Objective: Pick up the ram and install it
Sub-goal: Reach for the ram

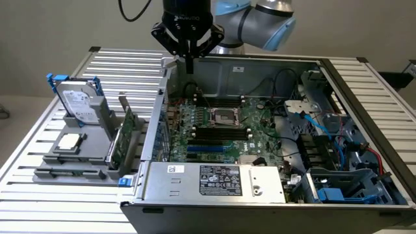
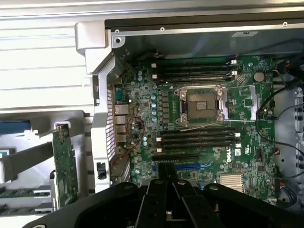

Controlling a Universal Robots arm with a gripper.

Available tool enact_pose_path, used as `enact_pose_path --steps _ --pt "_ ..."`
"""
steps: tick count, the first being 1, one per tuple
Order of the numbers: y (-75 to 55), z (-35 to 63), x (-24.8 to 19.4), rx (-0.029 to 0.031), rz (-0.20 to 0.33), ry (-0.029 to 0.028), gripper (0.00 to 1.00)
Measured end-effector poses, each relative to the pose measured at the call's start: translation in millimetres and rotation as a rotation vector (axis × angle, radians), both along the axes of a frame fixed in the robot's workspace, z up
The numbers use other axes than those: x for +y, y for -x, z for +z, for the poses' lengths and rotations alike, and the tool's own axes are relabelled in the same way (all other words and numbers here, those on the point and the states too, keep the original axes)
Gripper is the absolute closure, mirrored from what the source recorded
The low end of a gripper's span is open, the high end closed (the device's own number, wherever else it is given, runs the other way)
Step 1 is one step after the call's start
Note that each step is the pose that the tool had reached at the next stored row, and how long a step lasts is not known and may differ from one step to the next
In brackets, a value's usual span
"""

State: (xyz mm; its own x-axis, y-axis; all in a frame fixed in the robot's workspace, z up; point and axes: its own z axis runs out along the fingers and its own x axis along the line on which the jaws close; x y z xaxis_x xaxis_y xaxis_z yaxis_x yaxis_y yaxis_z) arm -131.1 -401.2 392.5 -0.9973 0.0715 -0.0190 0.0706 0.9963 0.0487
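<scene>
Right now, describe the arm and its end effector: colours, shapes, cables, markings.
The arm is silver-grey tubing with light blue joint caps. The end effector is black, with a blocky body carrying small white lettering and two slim linkage fingers. A black cable loops beside it.

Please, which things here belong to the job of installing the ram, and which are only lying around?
Belong to the job:
- ram, lying on the grey tray
- memory slots on the board
- gripper, shut, above the case

Only lying around:
- hard drive
- expansion card
- square chip on the tray
- power supply
</scene>
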Motion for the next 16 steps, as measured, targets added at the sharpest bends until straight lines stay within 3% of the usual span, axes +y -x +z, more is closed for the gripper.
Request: enact_pose_path --steps 16 --pt "72.6 -4.8 -17.5 0.0000 0.000 0.0000 0.89"
